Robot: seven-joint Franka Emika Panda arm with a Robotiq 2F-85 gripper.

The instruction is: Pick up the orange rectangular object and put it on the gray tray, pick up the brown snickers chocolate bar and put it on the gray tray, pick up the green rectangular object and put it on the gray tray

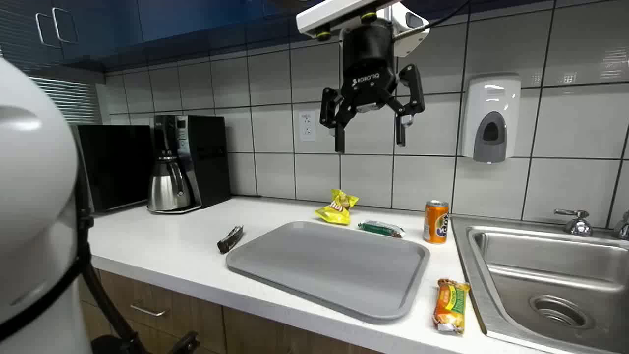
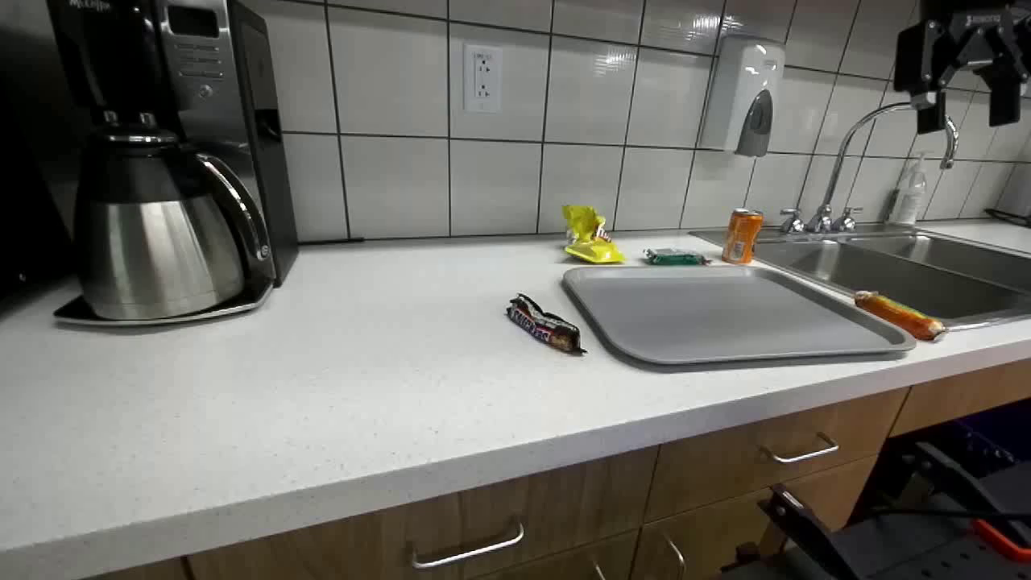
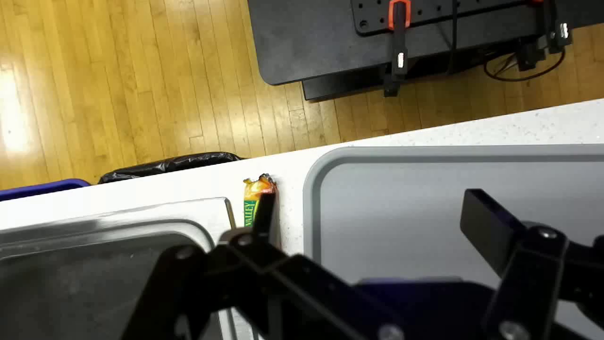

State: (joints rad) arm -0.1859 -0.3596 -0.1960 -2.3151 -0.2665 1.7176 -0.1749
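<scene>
The gray tray (image 1: pixel 334 265) lies flat on the counter; it also shows in an exterior view (image 2: pixel 741 310) and the wrist view (image 3: pixel 387 208). The orange rectangular object (image 1: pixel 449 307), a wrapped bar with a green label, lies between tray and sink (image 2: pixel 900 314); in the wrist view (image 3: pixel 258 189) a finger partly hides it. The brown snickers bar (image 1: pixel 230 239) lies on the tray's coffee-maker side (image 2: pixel 545 325). The green rectangular object (image 1: pixel 381 228) lies behind the tray near the wall (image 2: pixel 675 257). My gripper (image 1: pixel 370 145) is open and empty, high above the counter (image 2: pixel 967 121) (image 3: pixel 370 197).
A yellow chip bag (image 1: pixel 338 207) and an orange soda can (image 1: pixel 436 222) stand behind the tray by the tiled wall. The metal sink (image 1: pixel 555 260) adjoins the counter. A coffee maker (image 1: pixel 204 160) stands at the far end. A soap dispenser (image 1: pixel 492 118) hangs on the wall.
</scene>
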